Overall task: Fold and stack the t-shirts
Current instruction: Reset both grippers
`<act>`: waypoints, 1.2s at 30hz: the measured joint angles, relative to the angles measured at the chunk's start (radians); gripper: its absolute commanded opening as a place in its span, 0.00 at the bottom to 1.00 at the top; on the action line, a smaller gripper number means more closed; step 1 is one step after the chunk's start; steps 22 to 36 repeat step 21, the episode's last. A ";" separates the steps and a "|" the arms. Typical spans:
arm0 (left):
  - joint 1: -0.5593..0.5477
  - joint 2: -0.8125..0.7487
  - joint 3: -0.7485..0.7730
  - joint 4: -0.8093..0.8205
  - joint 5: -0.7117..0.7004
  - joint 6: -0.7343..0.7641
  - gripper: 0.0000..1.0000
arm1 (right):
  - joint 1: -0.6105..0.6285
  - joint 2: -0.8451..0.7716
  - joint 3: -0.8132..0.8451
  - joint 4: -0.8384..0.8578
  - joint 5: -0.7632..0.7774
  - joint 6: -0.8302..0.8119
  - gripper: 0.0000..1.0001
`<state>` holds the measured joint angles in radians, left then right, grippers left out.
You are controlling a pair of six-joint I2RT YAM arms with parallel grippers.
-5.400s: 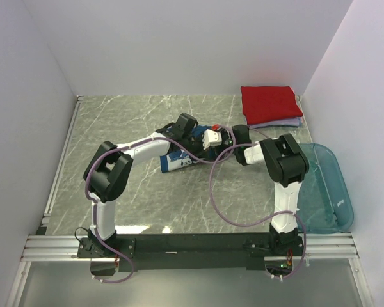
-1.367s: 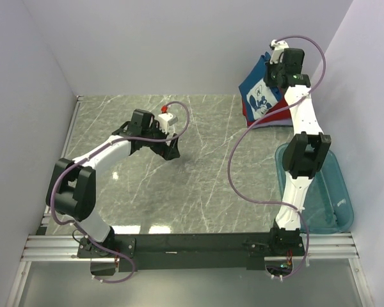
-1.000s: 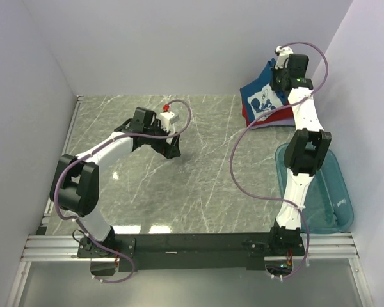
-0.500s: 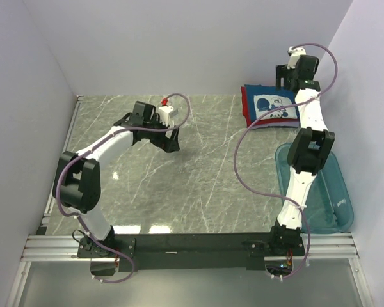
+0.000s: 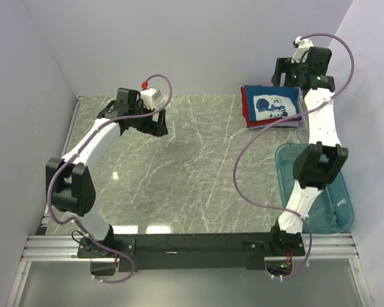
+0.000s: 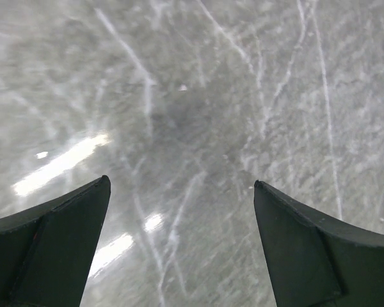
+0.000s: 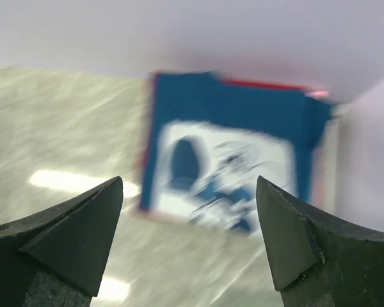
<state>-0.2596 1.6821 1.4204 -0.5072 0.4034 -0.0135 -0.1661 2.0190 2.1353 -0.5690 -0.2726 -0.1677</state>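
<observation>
Right gripper [image 7: 189, 184], jaws spread wide, empty, hovers above dark blue t-shirt [image 5: 273, 106], folded print-up on red t-shirt [image 5: 244, 107], upper right of top view: stack squared. Left gripper [image 6: 182, 192] wide open, empty, parked upper left over table [image 5: 198, 166], likely out of the way.

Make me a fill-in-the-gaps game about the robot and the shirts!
The folded dark blue cloth t-shirt lies on top of the ___ cloth t-shirt.
The right arm's fingers are wide ___.
The translucent teal plastic tub stands beside the ___ arm.
Missing words: red, open, right.
</observation>
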 measured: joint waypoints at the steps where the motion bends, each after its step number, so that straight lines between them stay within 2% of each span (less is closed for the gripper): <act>1: 0.005 -0.016 0.000 -0.005 -0.016 0.007 0.99 | 0.008 -0.040 -0.024 -0.023 -0.024 0.010 0.91; 4: 0.021 -0.062 0.000 -0.023 -0.064 0.032 0.99 | 0.043 -0.153 -0.122 -0.065 -0.087 0.026 0.91; 8: 0.032 -0.117 -0.021 -0.030 -0.123 0.064 0.99 | 0.116 -0.343 -0.409 -0.102 -0.142 0.025 0.92; 13: 0.030 -0.217 -0.196 -0.032 -0.173 0.077 0.99 | 0.226 -0.532 -0.795 -0.116 -0.159 0.003 0.93; 16: 0.029 -0.293 -0.314 -0.042 -0.193 0.077 1.00 | 0.257 -0.646 -0.975 -0.124 -0.154 -0.013 0.93; 19: 0.029 -0.386 -0.410 -0.053 -0.211 0.076 0.99 | 0.270 -0.743 -1.076 -0.122 -0.136 -0.024 0.93; 21: 0.028 -0.441 -0.442 -0.060 -0.225 0.073 1.00 | 0.272 -0.808 -1.114 -0.120 -0.126 -0.032 0.93; 36: 0.028 -0.441 -0.442 -0.060 -0.225 0.073 1.00 | 0.272 -0.808 -1.114 -0.120 -0.126 -0.032 0.93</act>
